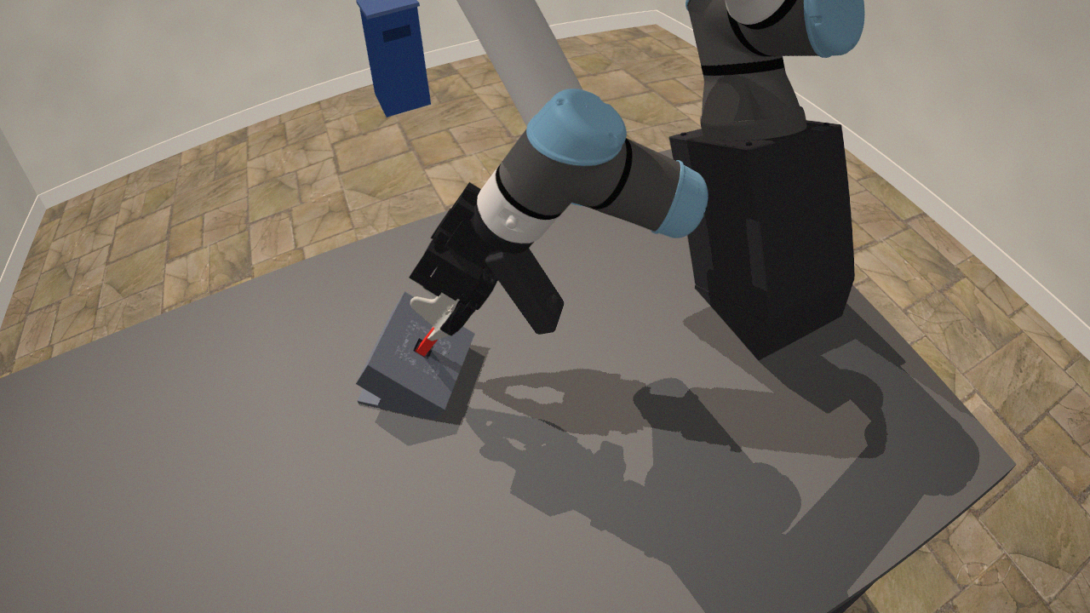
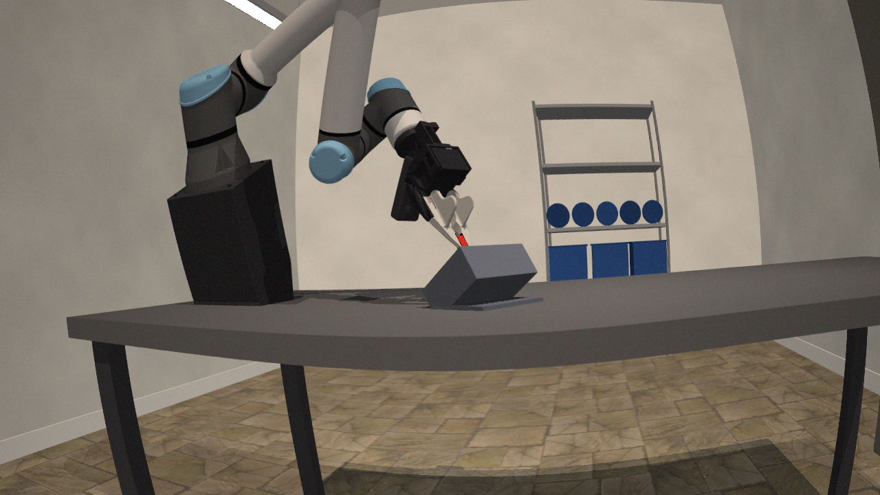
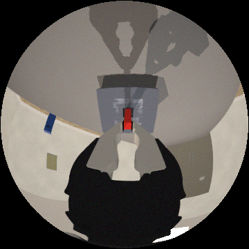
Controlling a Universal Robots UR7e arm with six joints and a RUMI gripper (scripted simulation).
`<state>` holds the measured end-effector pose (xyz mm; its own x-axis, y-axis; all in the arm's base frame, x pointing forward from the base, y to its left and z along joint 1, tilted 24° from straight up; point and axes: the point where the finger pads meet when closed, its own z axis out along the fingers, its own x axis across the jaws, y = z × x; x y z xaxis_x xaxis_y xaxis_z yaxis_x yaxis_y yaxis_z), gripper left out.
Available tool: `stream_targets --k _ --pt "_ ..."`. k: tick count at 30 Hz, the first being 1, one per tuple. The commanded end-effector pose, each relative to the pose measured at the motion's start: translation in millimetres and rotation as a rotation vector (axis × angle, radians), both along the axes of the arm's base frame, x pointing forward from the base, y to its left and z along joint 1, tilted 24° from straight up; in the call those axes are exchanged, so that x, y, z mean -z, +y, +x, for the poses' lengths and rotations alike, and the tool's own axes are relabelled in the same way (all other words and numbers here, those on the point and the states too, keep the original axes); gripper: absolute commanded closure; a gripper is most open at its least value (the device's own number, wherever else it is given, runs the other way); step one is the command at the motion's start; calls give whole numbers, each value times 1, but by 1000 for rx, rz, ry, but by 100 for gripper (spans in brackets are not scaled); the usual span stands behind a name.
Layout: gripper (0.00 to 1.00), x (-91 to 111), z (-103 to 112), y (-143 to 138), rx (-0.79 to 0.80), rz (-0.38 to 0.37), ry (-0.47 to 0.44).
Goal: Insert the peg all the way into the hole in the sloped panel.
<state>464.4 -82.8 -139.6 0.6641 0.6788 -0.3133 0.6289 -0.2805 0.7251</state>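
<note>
Here, from the top view, the hand is clamped on the red peg, whose far end sits in the hole of the sloped panel just ahead of the fingertips. The exterior view shows only a short red stub above the panel on the worktop. In the wrist view, pushing further along the peg's axis seems next. No writing is readable.
</note>
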Motion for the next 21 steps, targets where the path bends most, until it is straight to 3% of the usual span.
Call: stream_targets --k 1,10,21 --pt "100 2 2 -2 -1 0 -1" --pt "100 0 1 0 0 0 -1" --pt "87 0 1 0 0 0 -1"
